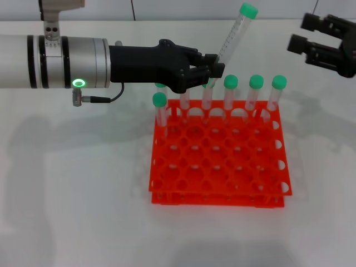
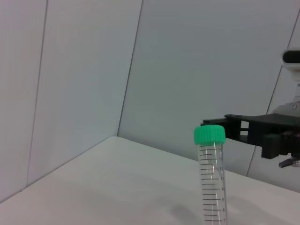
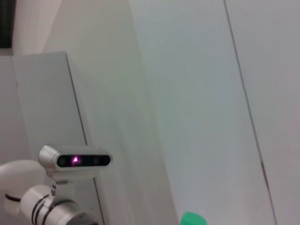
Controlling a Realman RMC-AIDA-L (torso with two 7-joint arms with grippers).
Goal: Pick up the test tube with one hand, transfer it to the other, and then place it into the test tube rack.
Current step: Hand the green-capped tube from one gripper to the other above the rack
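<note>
The left gripper, on the wrist with the green ring, reaches in from nine o'clock in the head view, its fingers clamped on the lower part of the test tube. The tube is held above the far edge of the test tube rack, tilted, green cap toward one o'clock; its tip pokes out below the fingers. The right gripper hangs at two o'clock, well apart from the tube, fingers spread with nothing between them; its wrist is cut off by the frame edge. Seven capped tubes stand in the rack's far rows, some partly hidden by the left gripper. The left wrist view shows only the tube's cap and graduated upper body. The right wrist view catches a sliver of green cap at the frame edge.
</note>
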